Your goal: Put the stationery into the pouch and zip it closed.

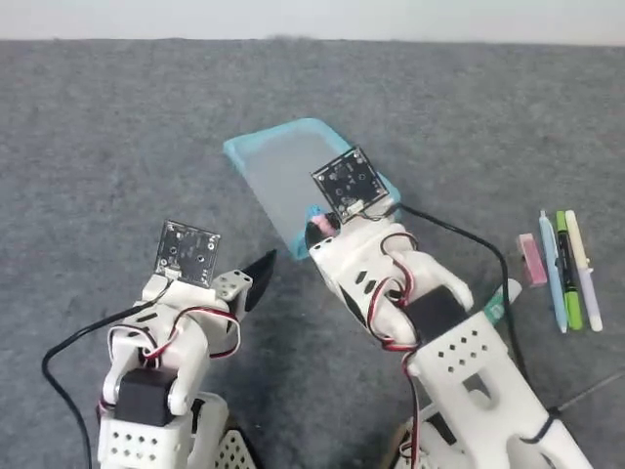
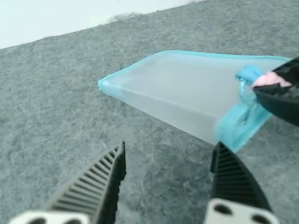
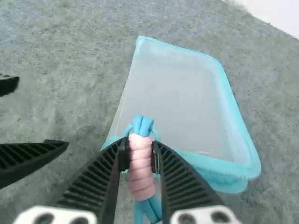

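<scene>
Pouch [image 1: 283, 176], translucent with blue edging, lies flat at upper centre of the high view on grey carpet [image 1: 107, 127]; a pale wall [image 1: 312, 18] borders the top edge. Right gripper [image 3: 139, 144]: jaws closed on the pink zip pull [image 3: 140, 170] at the pouch's lower corner. Left gripper [image 2: 170, 147]: jaws wide apart, holding nothing, lower left of the pouch. Eraser [image 1: 531, 259] and three pens [image 1: 566, 269] lie side by side near the right edge.

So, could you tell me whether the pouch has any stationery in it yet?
Empty: the translucent pouch shows nothing inside, and the pens lie on the table apart from it.
</scene>
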`<control>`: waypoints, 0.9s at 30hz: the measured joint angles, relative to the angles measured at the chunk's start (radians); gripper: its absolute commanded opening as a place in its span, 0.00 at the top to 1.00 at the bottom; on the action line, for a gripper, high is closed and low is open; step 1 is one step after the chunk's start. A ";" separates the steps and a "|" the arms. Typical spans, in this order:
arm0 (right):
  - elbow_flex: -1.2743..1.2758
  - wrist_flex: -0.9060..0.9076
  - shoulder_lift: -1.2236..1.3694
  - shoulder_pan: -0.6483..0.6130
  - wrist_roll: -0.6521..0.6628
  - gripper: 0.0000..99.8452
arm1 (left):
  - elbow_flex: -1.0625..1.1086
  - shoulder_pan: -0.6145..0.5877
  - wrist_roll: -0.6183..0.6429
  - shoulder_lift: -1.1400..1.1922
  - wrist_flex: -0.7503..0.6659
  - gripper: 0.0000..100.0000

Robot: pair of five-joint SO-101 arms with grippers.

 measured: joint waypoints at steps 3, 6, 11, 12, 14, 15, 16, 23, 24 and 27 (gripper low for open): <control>-0.041 0.077 0.031 -0.002 0.002 0.99 | 0.000 0.000 0.000 0.000 0.000 0.72; -0.123 0.164 0.064 -0.002 0.025 0.99 | 0.000 -0.002 0.000 0.000 0.000 0.72; -0.163 0.181 0.138 -0.012 0.044 0.99 | 0.000 0.002 0.000 0.000 0.000 0.69; -0.163 0.181 0.146 -0.028 0.048 0.99 | 0.000 0.012 0.000 0.000 0.000 0.68; -0.183 0.186 0.158 -0.057 0.049 0.99 | 0.003 0.052 0.000 0.000 0.000 0.68; -0.196 0.198 0.158 -0.063 0.052 0.99 | 0.014 0.072 0.000 -0.003 -0.002 0.68; -0.212 0.212 0.158 -0.064 0.055 0.99 | 0.029 0.091 0.000 -0.002 -0.012 0.68; -0.299 0.328 0.158 -0.064 0.120 0.99 | 0.094 0.106 0.000 -0.002 -0.089 0.68; -0.308 0.345 0.158 -0.064 0.123 0.99 | 0.094 0.103 0.000 -0.002 -0.097 0.68; -0.313 0.373 0.158 -0.068 0.141 0.99 | 0.094 0.071 -0.008 -0.002 -0.117 0.68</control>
